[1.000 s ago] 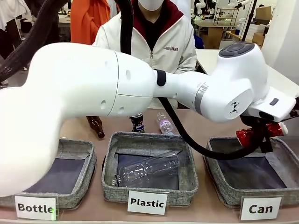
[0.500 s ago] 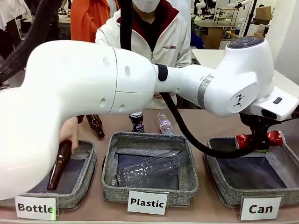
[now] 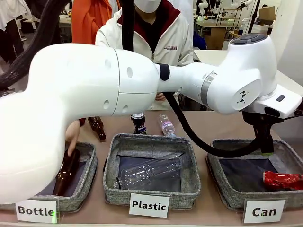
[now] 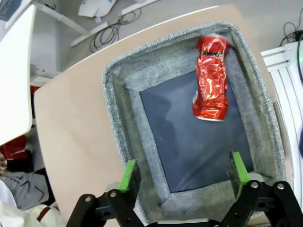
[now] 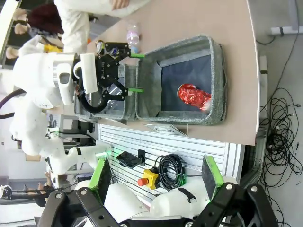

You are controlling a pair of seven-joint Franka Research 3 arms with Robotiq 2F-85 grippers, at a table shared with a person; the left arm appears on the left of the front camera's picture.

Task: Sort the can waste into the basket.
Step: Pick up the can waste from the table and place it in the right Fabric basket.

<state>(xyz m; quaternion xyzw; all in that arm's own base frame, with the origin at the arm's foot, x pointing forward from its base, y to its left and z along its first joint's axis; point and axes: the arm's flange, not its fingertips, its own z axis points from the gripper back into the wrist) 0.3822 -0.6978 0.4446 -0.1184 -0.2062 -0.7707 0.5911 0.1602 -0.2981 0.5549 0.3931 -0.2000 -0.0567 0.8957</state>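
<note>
- Because the big white left arm point(image 3: 94, 90) reaches all the way across the front view, it hides much of the person and part of the brown counter point(image 3: 222, 125).
- Three grey cloth baskets with dark flat bottoms sit in a row at the near edge. Each one has a white card.
- The "Can" basket point(image 3: 227, 191) is the one at the robot's right end. The "Plastic" basket point(image 3: 118, 189) is in the middle and the "Bottle" basket point(image 3: 78, 198) is at the left.
- The left tool point(image 4: 182, 170) hangs over the "Can" basket. Its green-tipped fingers are wide apart with nothing between them.
- The right tool point(image 5: 155, 175) looks down from high up. Its fingers are spread too, and it holds nothing.
- A clear plastic bottle point(image 3: 149, 172) lies on its side in the middle basket.
- The person's hand point(image 3: 72, 135) holds a brown glass bottle point(image 3: 66, 172) that dips into the "Bottle" basket.
- The red can point(image 3: 283, 180) is shiny and wrinkled. It lies on its side inside the "Can" basket, by the right wall.
- The dark can point(image 3: 138, 123) stands upright on the counter, just behind the middle basket and well apart from the "Can" basket.
</note>
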